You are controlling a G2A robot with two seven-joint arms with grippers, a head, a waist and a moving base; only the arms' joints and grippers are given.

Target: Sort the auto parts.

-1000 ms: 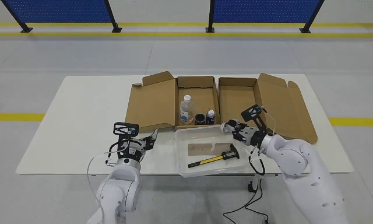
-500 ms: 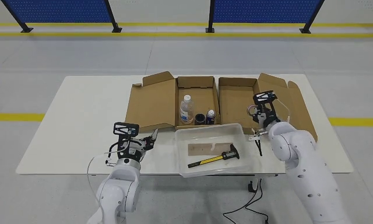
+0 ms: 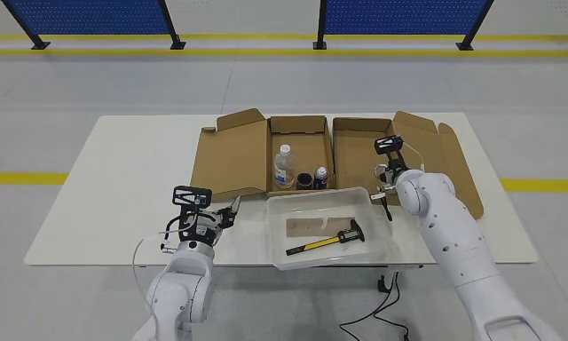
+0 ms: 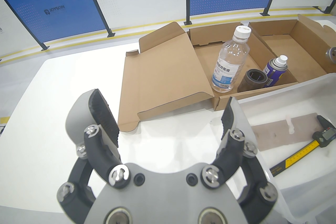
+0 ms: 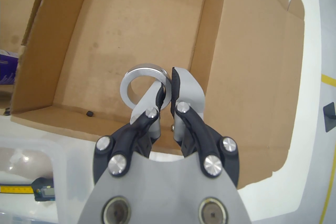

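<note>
A white table (image 3: 115,181) carries the open right box (image 5: 136,12). Over its near edge the right gripper (image 5: 167,83) pinches a ring (image 5: 143,69) by the rim. I would carry it farther over the box floor, lower it close, then let go, lest it bounce or roll. The left gripper (image 4: 165,107) hangs spread and empty, near left. The ring is thick, smooth, silvery metal.

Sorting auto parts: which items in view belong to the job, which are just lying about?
Job: metal ring in the right gripper, over the right box; left box holding black cylinder, spray can, water bottle; clear bin with caliper.
Probably incidental: brown sheet in bin, blue partitions, yellow floor lines.
</note>
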